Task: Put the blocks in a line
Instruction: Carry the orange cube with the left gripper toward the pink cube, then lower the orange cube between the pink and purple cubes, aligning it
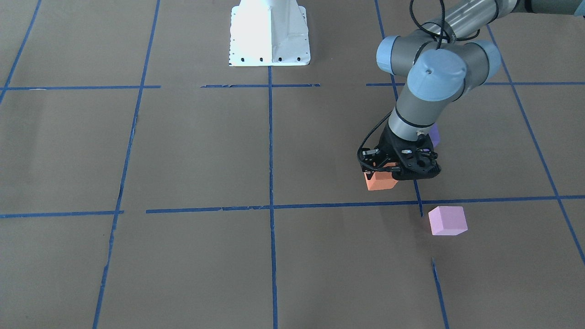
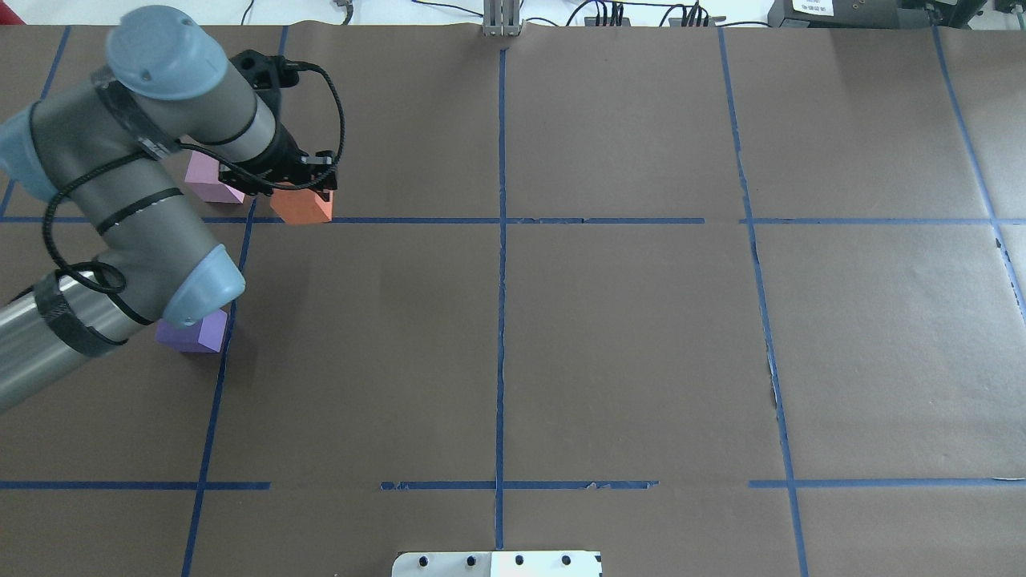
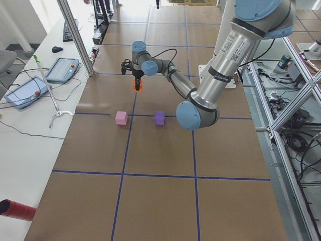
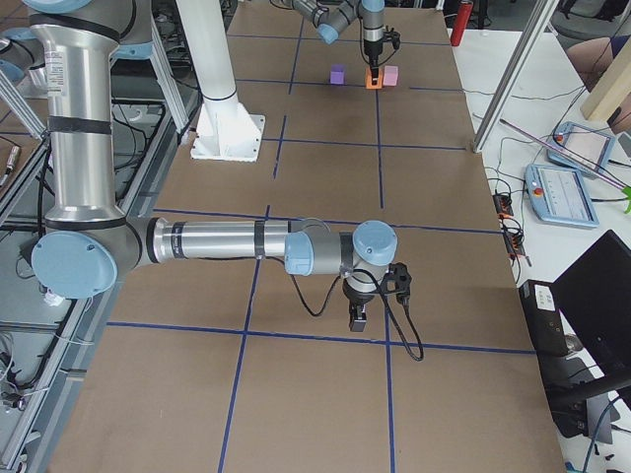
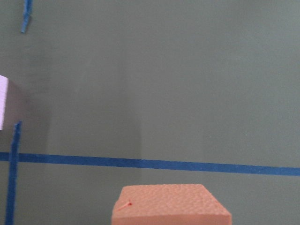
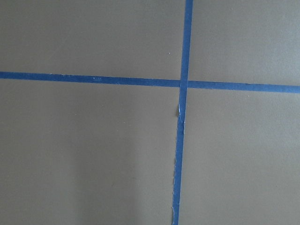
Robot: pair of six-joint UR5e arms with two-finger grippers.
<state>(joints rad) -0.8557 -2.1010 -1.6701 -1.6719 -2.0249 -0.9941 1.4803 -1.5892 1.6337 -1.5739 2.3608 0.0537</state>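
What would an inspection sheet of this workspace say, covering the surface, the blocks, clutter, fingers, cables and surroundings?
Surface: brown paper-covered table with a blue tape grid, frayed in spots.
Job's things: orange foam cube in the left gripper; light pink foam cube and violet-purple foam cube sit apart; no line yet.
Clutter: nothing seen beyond a white pedestal base.
Grippers: left gripper closed on the orange cube, holding it above the table; right gripper above bare paper, state cannot be told.
Cables: black cable looping along the left wrist; another beside the right gripper.
Surroundings: tablet-like pendant on a side bench.
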